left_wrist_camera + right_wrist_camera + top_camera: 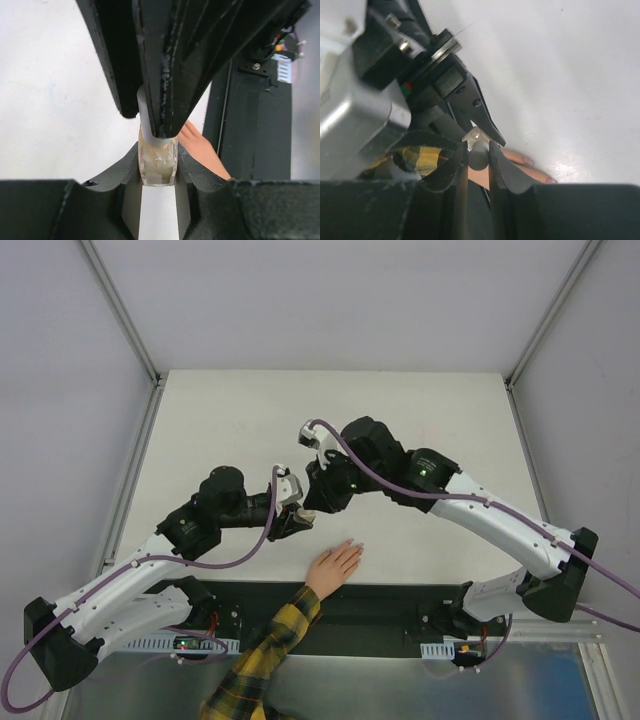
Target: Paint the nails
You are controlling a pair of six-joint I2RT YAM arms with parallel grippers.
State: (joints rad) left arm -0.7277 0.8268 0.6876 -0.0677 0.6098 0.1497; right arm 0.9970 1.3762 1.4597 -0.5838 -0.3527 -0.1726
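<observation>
Your left claw is clamped on a small beige bottle. In the left wrist view both fingers press its glass sides with no gap showing.

Your right claw meets it from the other side. Its jaws are nearly together and pinch the white cap of that bottle. In the right wrist view the cap sits squarely between the two fingertips and touches both. The two claws are tip to tip, so close that their black fingers overlap in the top view.

All this is over the white table, toward the middle of its near edge. The bottle is held well clear of the surface.

The person's hand lies flat on the table at the near edge, just on the near side of the claws and a little to the right. Its fingers point away toward the far right, and the yellow-and-black plaid sleeve trails back off the near edge.

The nails are on those fingertips, seen as small pale tips in the right wrist view. They lie near the bottle, but neither claw touches them.
</observation>
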